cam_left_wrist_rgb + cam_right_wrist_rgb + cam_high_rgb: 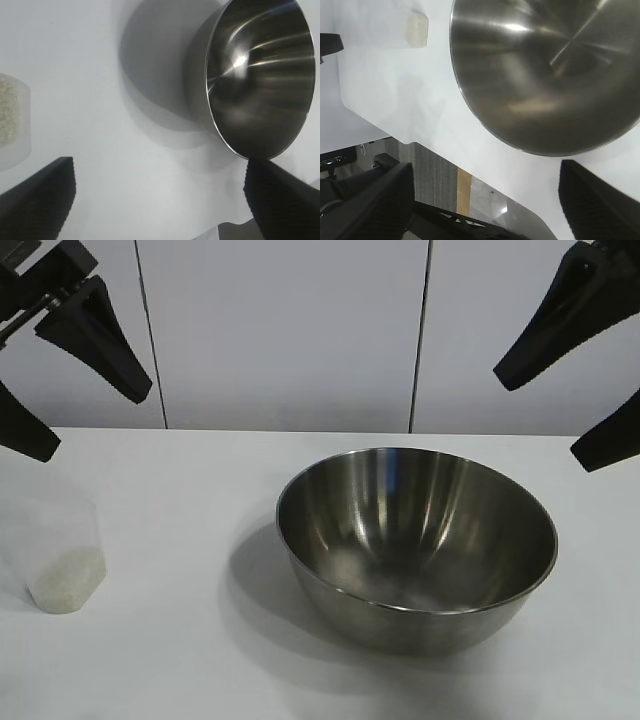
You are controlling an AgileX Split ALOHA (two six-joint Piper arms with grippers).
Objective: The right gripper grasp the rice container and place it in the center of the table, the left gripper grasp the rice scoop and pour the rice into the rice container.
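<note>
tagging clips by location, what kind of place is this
Probably a lab test bench, not a kitchen: a bare white table, plain white wall panels, and two open robot grippers above a steel bowl and a cup of rice.

1. Steel bowl [416, 545]: large, round, shiny, thin-rimmed; upright and empty, resting on the white table [190, 490], a little right of centre.
2. Plastic cup [55, 550]: small, clear, slightly tapered, without handle; upright near the table's left edge, well apart from the bowl.
3. Rice [68, 585]: small white grains, filling only the bottom of the cup.
</note>
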